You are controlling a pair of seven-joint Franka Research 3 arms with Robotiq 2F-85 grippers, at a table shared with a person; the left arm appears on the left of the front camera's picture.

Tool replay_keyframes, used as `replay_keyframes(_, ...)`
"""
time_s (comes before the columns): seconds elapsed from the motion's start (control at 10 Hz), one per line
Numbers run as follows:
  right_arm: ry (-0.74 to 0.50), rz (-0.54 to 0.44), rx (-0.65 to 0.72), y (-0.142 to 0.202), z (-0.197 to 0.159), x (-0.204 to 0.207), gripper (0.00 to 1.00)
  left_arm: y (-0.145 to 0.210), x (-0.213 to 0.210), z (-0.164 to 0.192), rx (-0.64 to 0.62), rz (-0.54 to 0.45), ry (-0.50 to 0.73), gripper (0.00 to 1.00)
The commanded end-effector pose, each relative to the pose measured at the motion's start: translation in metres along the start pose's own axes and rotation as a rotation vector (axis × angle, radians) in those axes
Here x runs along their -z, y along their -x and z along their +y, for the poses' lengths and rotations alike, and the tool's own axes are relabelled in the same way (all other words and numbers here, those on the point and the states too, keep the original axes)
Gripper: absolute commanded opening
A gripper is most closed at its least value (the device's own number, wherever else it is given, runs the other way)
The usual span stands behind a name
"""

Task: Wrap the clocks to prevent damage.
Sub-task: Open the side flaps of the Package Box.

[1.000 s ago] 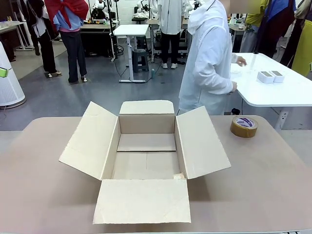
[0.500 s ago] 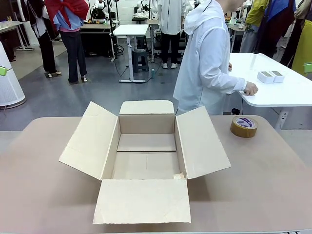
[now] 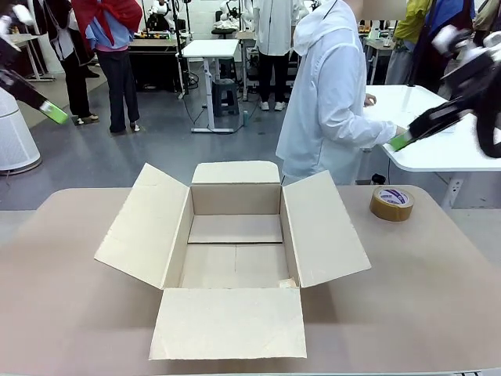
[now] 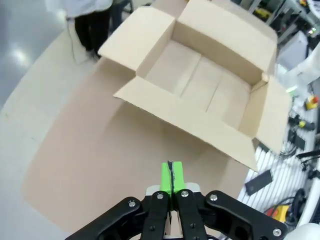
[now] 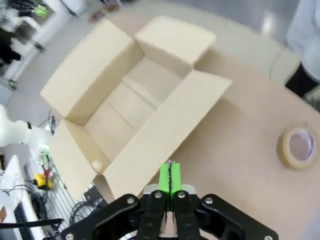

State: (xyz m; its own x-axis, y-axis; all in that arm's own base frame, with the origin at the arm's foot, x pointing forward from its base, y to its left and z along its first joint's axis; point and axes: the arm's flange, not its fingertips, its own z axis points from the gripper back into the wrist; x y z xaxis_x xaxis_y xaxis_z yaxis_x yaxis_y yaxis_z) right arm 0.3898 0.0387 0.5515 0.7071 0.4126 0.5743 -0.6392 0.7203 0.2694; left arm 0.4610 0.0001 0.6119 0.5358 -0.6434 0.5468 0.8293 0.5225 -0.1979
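Note:
The clocks are out of view. My left gripper (image 3: 55, 113) hangs high at the far left of the front view, its green pads pressed together, shut on nothing (image 4: 170, 175). My right gripper (image 3: 401, 141) is high at the far right, blurred, also shut and empty (image 5: 170, 176). Both wrist views look down from above the table onto the open brown cardboard box (image 3: 235, 251) (image 4: 200, 85) (image 5: 135, 110), which holds nothing.
A roll of brown tape (image 3: 391, 203) (image 5: 298, 146) lies on the table to the right of the box. A person in a white hooded jacket (image 3: 329, 94) stands at the far side, turned toward a white side table (image 3: 454, 149). The box's flaps spread wide.
Both arms have swung into the front view, left at the top left, right at the top right. The person has stayed turned toward the white table, one hand on it.

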Motion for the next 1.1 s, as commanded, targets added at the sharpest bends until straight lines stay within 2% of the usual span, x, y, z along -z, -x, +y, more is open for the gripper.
replay_keyframes(0.0,0.050,0.155,0.105,-0.002,-0.005,0.037,0.00,-0.005,0.029,-0.009,-0.063,0.166,-0.073,0.00)
replay_keyframes(0.2,0.053,0.214,0.140,0.000,-0.012,0.059,0.00,-0.004,0.053,-0.014,-0.072,0.223,-0.169,0.00)
replay_keyframes(0.3,0.047,0.234,0.127,0.001,-0.015,0.059,0.00,-0.002,0.053,-0.015,-0.081,0.220,-0.158,0.00)
replay_keyframes(0.4,-0.132,0.274,0.038,0.008,-0.023,0.040,0.00,-0.014,0.048,-0.014,-0.048,0.197,-0.123,0.00)
replay_keyframes(0.5,0.067,0.227,0.118,0.008,-0.009,0.071,0.00,-0.014,0.048,-0.014,-0.048,0.197,-0.123,0.00)
replay_keyframes(0.9,0.067,0.227,0.118,0.008,-0.009,0.071,0.00,-0.014,0.048,-0.014,-0.048,0.197,-0.123,0.00)
replay_keyframes(1.0,0.028,0.218,0.103,0.006,-0.013,0.066,0.01,-0.012,0.050,-0.012,-0.046,0.200,-0.134,0.00)
